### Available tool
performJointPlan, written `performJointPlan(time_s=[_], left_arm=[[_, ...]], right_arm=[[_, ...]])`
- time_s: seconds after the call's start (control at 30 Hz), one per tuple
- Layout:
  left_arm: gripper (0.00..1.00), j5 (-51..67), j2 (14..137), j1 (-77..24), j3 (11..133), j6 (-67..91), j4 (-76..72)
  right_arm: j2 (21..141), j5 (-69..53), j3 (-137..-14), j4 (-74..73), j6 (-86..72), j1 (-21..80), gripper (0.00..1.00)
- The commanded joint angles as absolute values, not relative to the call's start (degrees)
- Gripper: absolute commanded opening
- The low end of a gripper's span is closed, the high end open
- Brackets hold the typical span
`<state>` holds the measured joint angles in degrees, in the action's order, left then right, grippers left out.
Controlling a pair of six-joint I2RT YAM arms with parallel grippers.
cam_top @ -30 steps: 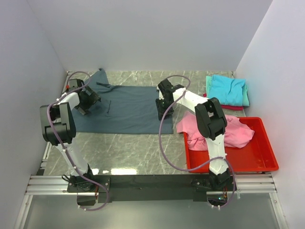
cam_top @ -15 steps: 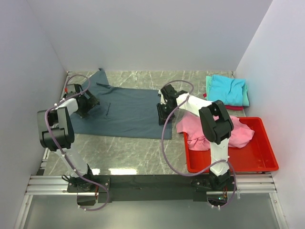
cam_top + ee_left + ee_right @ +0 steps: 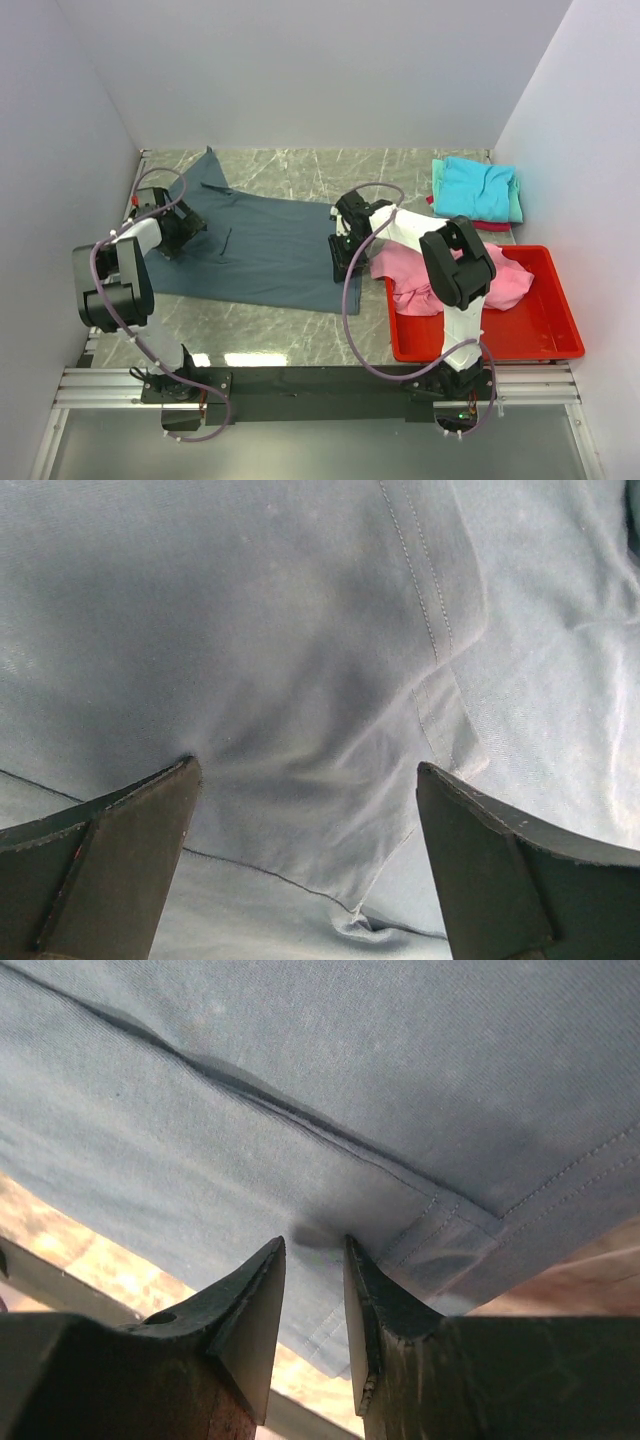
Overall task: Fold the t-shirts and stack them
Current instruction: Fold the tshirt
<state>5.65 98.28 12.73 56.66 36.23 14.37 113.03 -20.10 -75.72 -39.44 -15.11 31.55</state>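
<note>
The slate t-shirt (image 3: 265, 245) lies spread on the table (image 3: 300, 335) between the arms, skewed, its right hem dragged nearer the bases than half a second ago. The right gripper (image 3: 315, 1245) came with it, jaws part open and pressing on the cloth near that hem. The left gripper (image 3: 305, 770) stands wide, tips on the cloth's left side.

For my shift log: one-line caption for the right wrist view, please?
Right gripper presses on the slate-blue t-shirt near its stitched hem, marble table showing beyond the edge.
</note>
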Motion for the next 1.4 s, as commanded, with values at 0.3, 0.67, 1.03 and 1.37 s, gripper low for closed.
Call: performJointPlan(time_s=[0.3,0.67,1.03,1.37], left_arm=[[0.99,0.2,95.5,13.5,47.7,35.9,27.8],[0.99,0.4,91.5,13.5,59.9,36.7,33.5],[0.99,3.6,107.2,12.1,86.5,39.0,34.6],[0.99,4.1,120.3,7.5,98.9,40.2,35.6]], right_arm=[[114.5,-17.7,-68.6,-49.3,-13.7,34.5,0.38],[110.0,-15.4,-74.3,-53.0,-13.0,35.0,0.38],[108.3,-13.3,-87.4,-57.5,-14.0,34.9,0.38],[108.4,-12.3,-90.0,-57.3,-14.9,35.0,0.38]])
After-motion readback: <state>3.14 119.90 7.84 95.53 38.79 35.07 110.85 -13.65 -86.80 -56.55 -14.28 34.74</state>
